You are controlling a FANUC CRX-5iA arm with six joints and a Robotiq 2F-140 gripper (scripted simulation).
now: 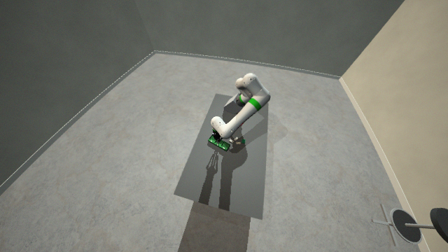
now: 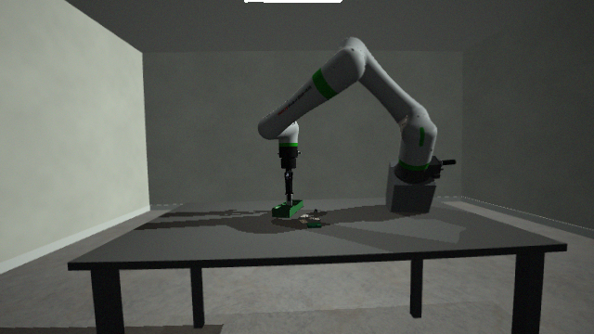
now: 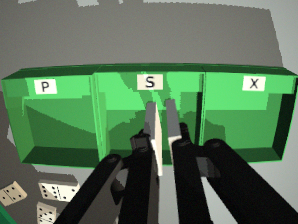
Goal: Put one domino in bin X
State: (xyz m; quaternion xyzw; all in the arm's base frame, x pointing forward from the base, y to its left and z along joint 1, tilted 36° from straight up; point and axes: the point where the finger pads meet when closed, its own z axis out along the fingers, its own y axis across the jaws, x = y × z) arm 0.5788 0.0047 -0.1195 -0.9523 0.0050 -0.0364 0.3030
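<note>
Grey table (image 1: 246,182) (image 2: 325,246) (image 3: 200,40), jaws at the green bin S (image 1: 218,143) (image 2: 288,211) (image 3: 185,82)

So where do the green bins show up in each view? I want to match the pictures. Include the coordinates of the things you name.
Top: just below the centre, under the wrist end of the arm.
Exterior: centre, below the middle, left of the loose dominoes (image 2: 303,216) (image 3: 59,190).
Wrist: across the middle, nearly full width.
Shared landmark: the gripper (image 1: 218,138) (image 2: 290,203) (image 3: 163,115), at the green bins (image 1: 225,148) (image 2: 280,212) (image 3: 120,82) in all three.
</note>
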